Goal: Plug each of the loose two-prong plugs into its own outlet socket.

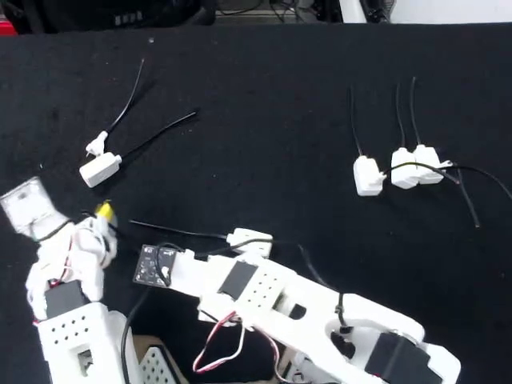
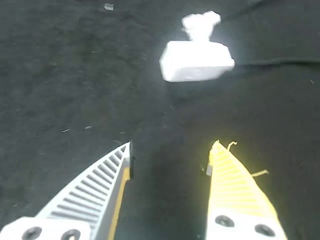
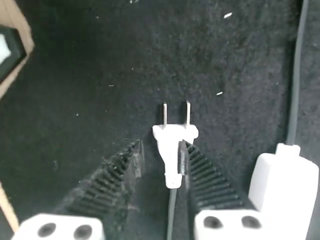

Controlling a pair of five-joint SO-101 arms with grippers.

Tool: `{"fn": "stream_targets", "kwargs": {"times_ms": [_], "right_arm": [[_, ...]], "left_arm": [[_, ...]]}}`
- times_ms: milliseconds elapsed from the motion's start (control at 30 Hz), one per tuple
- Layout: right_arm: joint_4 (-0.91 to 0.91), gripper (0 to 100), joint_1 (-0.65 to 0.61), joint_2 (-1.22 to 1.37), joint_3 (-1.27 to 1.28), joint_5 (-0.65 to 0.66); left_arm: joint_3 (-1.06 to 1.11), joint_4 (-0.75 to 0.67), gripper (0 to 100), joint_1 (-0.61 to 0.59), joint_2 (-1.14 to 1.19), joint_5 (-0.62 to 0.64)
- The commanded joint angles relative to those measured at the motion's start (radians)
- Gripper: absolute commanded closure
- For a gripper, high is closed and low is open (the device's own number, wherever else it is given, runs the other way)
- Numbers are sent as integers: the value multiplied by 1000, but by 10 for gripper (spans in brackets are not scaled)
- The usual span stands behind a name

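High view. Black table [image 1: 264, 96]. At its left side lay a left plug [image 1: 96, 145], loose, just beside a left socket [image 1: 100, 169] and not mated to it. Well apart at the right sat three blocks [image 1: 404, 167] in a close row, cords trailing off. Whether any of these was a plug already seated I could not tell from up there. The left gripper [image 1: 102, 216] sat near the table's front left, just short of the left pair. The right arm [image 1: 272, 292] lay low across the front.

Left wrist view. The left gripper [image 2: 170, 150] had its fingers spread wide, nothing between them. Ahead of it lay the left socket [image 2: 196, 61], with the left plug [image 2: 200, 22] just beyond it.

Right wrist view. The right gripper [image 3: 160, 145] was parted, not clamped. A near plug [image 3: 175, 145] lay flat between the fingers, resting against one, with a gap to the other. Both prongs pointed away from the gripper. A near socket [image 3: 282, 185] stood just beside the outer face of one finger, not in line with the prongs.

Progress, as judged: at least two plugs were still loose. The near plug needed gripping and turning toward its socket, and the left pair was untouched.
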Motion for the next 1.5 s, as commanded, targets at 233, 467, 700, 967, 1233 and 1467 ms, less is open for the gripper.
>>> {"fn": "stream_targets", "kwargs": {"times_ms": [233,467,700,967,1233,1467], "right_arm": [[-15,884,52,56,-21,114],[-15,882,144,56,-21,219],[-23,884,147,54,-51,213],[-23,881,146,54,-120,140],[-60,881,147,62,-105,157],[-77,885,215,62,-107,201]], "left_arm": [[-87,18,747,-90,-12,58],[-87,17,747,-90,-12,58],[-85,17,747,-88,-12,57],[-85,17,747,-88,-12,54],[-84,17,747,-88,-12,54],[-84,17,747,-88,-12,54]]}}
